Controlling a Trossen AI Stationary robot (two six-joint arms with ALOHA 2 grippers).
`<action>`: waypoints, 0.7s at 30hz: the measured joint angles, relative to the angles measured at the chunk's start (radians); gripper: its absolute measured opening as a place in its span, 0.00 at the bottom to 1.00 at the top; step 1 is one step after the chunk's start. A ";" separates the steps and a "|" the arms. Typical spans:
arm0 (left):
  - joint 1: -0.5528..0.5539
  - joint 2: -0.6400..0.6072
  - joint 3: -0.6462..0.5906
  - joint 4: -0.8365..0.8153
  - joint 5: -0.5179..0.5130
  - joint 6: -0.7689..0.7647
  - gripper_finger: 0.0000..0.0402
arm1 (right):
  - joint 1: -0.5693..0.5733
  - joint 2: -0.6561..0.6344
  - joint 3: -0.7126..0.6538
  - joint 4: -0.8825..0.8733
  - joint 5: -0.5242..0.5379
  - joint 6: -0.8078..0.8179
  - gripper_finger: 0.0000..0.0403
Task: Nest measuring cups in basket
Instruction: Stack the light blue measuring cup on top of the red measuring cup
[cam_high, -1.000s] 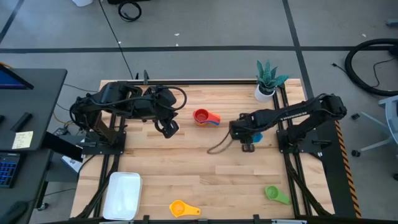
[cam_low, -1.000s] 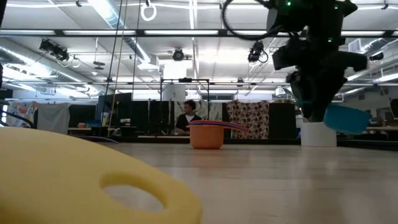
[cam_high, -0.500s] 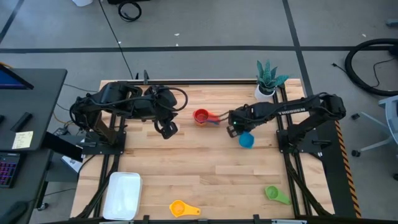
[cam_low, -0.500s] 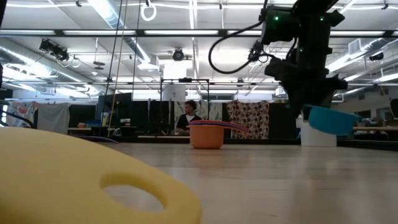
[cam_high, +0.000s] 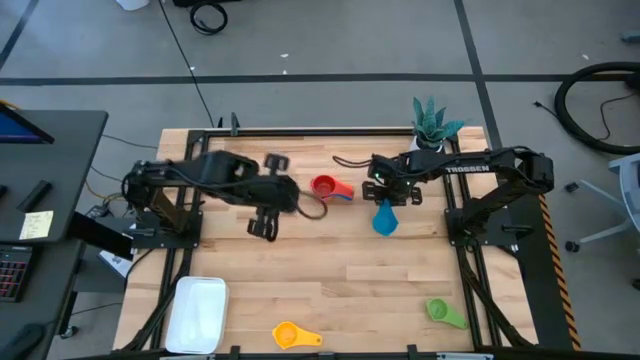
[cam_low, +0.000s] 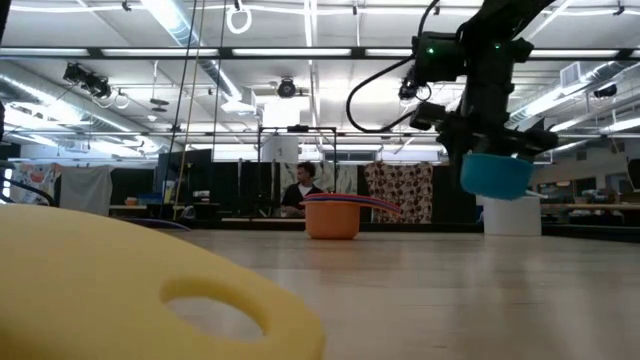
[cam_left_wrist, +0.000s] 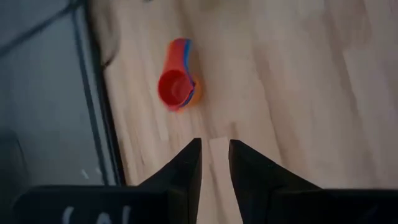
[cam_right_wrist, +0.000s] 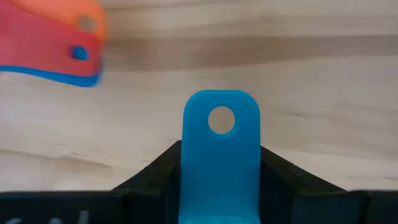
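Light blue measuring cup hangs clamped in the right pincer; left pincer slightly parted, empty.

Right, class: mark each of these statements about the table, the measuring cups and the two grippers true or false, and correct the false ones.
1. The right gripper holds the light blue cup by its handle. True.
2. The light blue cup rests on the table. False: in the low view it hangs clear of the table.
3. The basket already holds a cup. False: it holds nothing.
4. The red cup sits stacked with orange and dark blue ones. True.
5. The left gripper grips the yellow cup. False: it holds nothing; the yellow cup lies near the front edge.
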 joint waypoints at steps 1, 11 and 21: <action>0.000 0.000 -0.035 0.029 0.007 0.062 0.22 | -0.006 0.000 0.000 0.017 -0.007 -0.008 0.38; 0.005 0.002 -0.340 0.617 0.015 0.557 0.22 | -0.015 0.000 0.000 0.057 0.000 -0.102 0.38; 0.024 0.009 -0.512 0.926 0.136 0.731 0.22 | -0.015 0.000 0.000 0.060 -0.019 -0.130 0.38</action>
